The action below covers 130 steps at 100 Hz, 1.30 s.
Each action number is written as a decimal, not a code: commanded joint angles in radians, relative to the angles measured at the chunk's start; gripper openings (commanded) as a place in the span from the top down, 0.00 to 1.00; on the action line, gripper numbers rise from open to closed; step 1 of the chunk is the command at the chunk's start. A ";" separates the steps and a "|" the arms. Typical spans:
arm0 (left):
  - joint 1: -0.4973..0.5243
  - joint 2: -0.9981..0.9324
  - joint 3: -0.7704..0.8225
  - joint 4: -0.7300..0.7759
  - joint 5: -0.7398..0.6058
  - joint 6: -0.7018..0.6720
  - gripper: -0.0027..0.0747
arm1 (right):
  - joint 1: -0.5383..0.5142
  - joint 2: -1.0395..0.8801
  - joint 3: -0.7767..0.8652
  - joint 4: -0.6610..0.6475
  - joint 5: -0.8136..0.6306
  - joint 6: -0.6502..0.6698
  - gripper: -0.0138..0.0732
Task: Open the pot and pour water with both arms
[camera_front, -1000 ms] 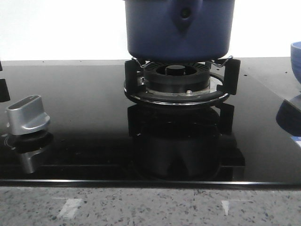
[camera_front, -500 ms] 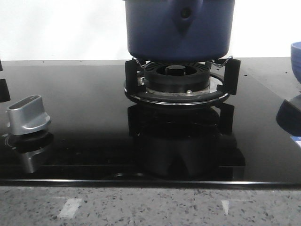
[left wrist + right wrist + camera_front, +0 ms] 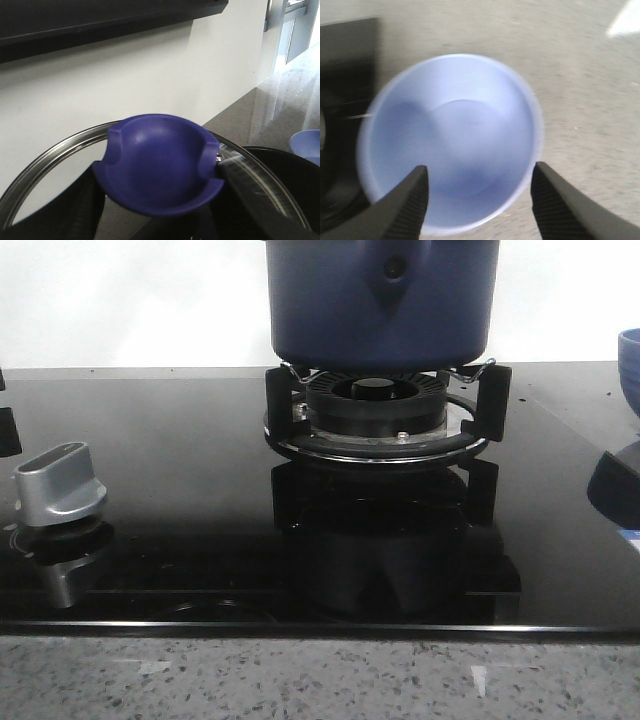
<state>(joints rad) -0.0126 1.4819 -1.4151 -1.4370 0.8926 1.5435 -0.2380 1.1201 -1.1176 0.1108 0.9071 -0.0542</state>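
in the front view nothing has shifted since a second ago: the pot (image 3: 381, 302) still sits on the black burner stand (image 3: 385, 415) at the back of the glossy hob (image 3: 180, 500), its riveted handle mount facing the camera. the silver knob (image 3: 58, 483) stands at the hob's left, and the edge of the lighter blue bowl (image 3: 630, 365) shows at the far right. my left gripper (image 3: 157, 220) is around the lid's blue knob (image 3: 159, 170), with the steel-rimmed glass lid (image 3: 45, 160) beneath; i cannot tell how tightly it grips. my right gripper (image 3: 477, 205) hangs spread wide over that bowl on the speckled worktop (image 3: 580, 100), a finger (image 3: 405, 202) at each side of the rim.
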 commanded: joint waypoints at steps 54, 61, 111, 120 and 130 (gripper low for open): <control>0.002 -0.051 -0.039 -0.085 0.009 -0.010 0.65 | -0.101 0.313 -0.047 0.003 -0.066 0.001 0.40; 0.002 -0.051 -0.039 -0.085 0.009 -0.010 0.65 | -0.101 0.327 -0.047 0.008 -0.066 0.001 0.49; 0.002 -0.048 -0.039 -0.085 0.009 -0.010 0.65 | -0.099 0.309 -0.081 0.040 -0.018 0.001 0.92; 0.002 -0.047 -0.039 -0.085 0.009 -0.010 0.65 | -0.097 0.302 -0.139 0.043 0.041 0.001 0.92; 0.002 -0.047 -0.039 -0.085 0.009 -0.010 0.65 | -0.097 0.302 -0.221 0.065 0.118 0.001 0.91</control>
<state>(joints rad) -0.0126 1.4797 -1.4151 -1.4297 0.9031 1.5415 -0.3324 1.4716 -1.2421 0.1409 1.0020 -0.0497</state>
